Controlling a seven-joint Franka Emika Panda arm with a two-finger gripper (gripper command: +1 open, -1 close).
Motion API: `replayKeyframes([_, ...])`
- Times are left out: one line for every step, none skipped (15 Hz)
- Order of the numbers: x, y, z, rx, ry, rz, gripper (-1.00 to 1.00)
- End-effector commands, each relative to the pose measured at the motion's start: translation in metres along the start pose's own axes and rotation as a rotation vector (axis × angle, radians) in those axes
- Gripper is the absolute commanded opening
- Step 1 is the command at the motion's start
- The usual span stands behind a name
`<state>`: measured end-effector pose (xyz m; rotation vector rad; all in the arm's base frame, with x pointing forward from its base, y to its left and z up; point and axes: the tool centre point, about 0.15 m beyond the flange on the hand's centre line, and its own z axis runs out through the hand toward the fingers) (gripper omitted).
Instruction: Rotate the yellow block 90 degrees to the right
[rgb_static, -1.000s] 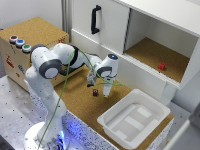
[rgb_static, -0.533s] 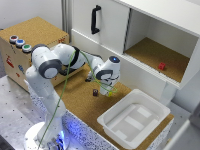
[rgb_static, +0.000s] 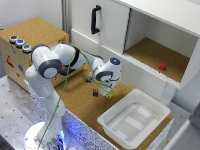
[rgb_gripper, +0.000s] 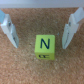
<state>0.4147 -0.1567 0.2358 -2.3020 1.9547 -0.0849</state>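
The yellow block (rgb_gripper: 45, 46) is a small cube with a dark letter N on its top face, resting on the cork surface. In the exterior view the yellow block (rgb_static: 109, 95) lies just under the hand. My gripper (rgb_gripper: 39, 43) is open, with its fingers (rgb_gripper: 8, 28) on either side of the block and not touching it. In the exterior view the gripper (rgb_static: 107, 91) points down over the block, and its jaws are mostly hidden by the hand.
A tiny dark block (rgb_static: 95, 92) lies close to the yellow block, on the exterior view's left. A white tray (rgb_static: 111, 120) stands toward the exterior view's lower right. A small red block (rgb_static: 162, 66) sits in the open cabinet. A box with buttons (rgb_static: 19, 43) stands at the left.
The hand has shifted slightly toward the exterior view's right, over the yellow block. The other blocks and tray have not moved.
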Motion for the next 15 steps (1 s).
replayKeyframes([0.005,-0.005,-0.045,-0.026,0.066,-0.320,1.00])
replayKeyframes([-0.002,0.000,-0.047,-0.019,0.055,-0.376,1.00])
replayKeyframes([-0.011,0.003,-0.048,-0.008,0.034,-0.448,1.00])
replayKeyframes([-0.022,0.004,-0.050,0.011,0.009,-0.518,1.00])
replayKeyframes([-0.029,0.005,-0.053,0.004,0.004,-0.583,1.00])
replayKeyframes([-0.039,0.007,-0.056,0.012,-0.018,-0.671,1.00])
replayKeyframes([-0.044,0.009,-0.062,0.005,-0.010,-0.743,1.00])
replayKeyframes([-0.048,0.008,-0.064,0.003,-0.027,-0.822,1.00])
replayKeyframes([-0.053,0.008,-0.067,0.005,-0.043,-0.915,1.00])
replayKeyframes([-0.058,0.008,-0.073,-0.031,-0.023,-1.006,1.00])
replayKeyframes([-0.062,0.007,-0.076,-0.057,-0.019,-1.111,1.00])
replayKeyframes([-0.063,0.009,-0.075,-0.042,-0.046,-1.196,1.00])
replayKeyframes([-0.063,0.012,-0.072,-0.065,-0.060,-1.290,1.00])
replayKeyframes([-0.062,0.016,-0.069,-0.089,-0.058,-1.359,1.00])
replayKeyframes([-0.063,0.018,-0.066,-0.088,-0.080,-1.432,1.00])
